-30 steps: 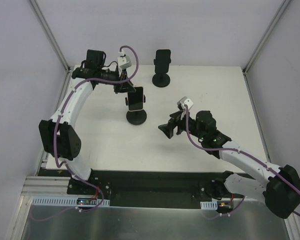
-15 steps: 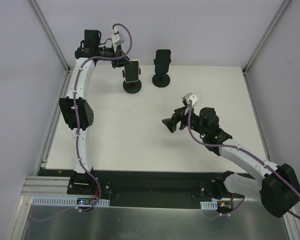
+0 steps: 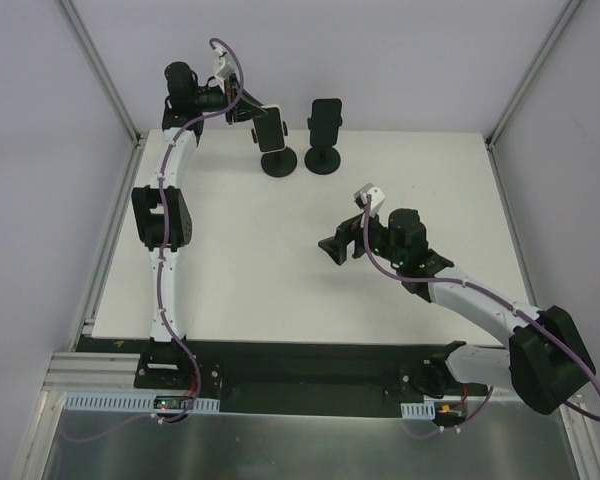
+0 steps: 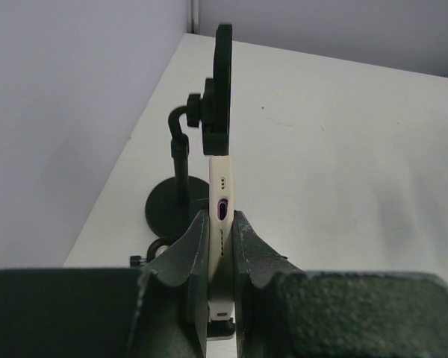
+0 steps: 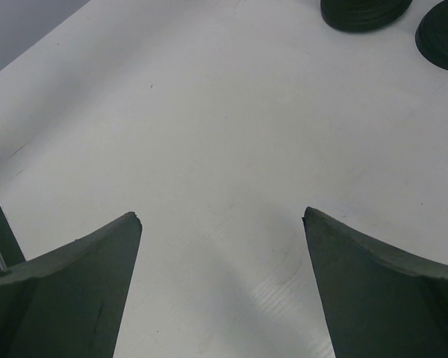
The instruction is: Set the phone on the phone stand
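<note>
left hand (image 4: 221,224) clamped on phone (image 4: 222,183), its lower end hidden; right hand (image 5: 222,220) apart

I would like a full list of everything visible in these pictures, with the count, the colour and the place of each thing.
table: one, white; fills the middle of the top view.
phone stands: two, black, round bases; side by side at the table's far edge, left stand and right stand.
phone: one, cream edge, dark face; at the head of the left stand, clamped by the left gripper.
arms: two, white with black joints and purple cables; left arm stretched to the far edge, right arm bent over the table's right half.
grippers: two, black; left gripper shut on the phone, right gripper open above bare table.
</note>
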You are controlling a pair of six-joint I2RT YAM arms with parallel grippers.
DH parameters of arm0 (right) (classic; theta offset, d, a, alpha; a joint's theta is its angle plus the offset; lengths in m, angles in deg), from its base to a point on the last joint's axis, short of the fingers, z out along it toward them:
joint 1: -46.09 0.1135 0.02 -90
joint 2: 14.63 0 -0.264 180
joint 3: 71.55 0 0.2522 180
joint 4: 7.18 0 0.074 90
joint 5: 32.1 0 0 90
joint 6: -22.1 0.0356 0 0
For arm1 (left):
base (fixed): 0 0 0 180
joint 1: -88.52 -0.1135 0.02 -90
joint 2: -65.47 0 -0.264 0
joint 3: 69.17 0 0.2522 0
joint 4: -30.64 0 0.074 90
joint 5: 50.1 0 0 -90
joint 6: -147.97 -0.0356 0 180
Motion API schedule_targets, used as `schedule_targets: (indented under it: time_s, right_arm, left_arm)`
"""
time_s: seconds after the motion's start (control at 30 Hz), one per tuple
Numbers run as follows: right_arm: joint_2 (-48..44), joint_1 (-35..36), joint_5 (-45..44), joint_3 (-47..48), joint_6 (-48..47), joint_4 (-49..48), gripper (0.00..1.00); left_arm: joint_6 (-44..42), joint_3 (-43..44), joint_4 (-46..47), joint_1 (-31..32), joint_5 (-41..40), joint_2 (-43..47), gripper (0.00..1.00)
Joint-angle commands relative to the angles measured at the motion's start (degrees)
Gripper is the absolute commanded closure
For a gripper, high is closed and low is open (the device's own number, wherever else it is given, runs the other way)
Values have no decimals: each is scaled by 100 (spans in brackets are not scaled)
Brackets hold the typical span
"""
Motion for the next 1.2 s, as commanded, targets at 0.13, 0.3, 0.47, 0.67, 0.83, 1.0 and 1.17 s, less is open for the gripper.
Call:
schedule_targets:
  time_s: [0.13,0.3,0.47,0.67,0.83,1.0,1.17]
  right_arm:
    - [220,-25,202,348,43,-361,8]
    - [246,-25,220,365,52,-352,8]
    - [237,-25,246,374,52,-370,8]
    - [246,-16,299,374,52,-370,8]
    - [176,-16,264,356,87,-370,8]
    - [80,-25,-489,409,192,-3,7]
    - [-140,-25,-1983,514,412,727,5]
  left_arm:
    - [370,-173,1458,-86,1147,355,100]
    - [363,-39,1466,-86,1165,213,100]
    - [398,-153,1440,-235,884,186,74]
    - [152,-258,1125,-253,506,449,1]
    - [-611,-872,554,-288,-107,1151,1]
    - [-1553,-2796,60,-280,-2778,2795,1]
    - [-966,-4323,78,-280,-4957,4304,1]
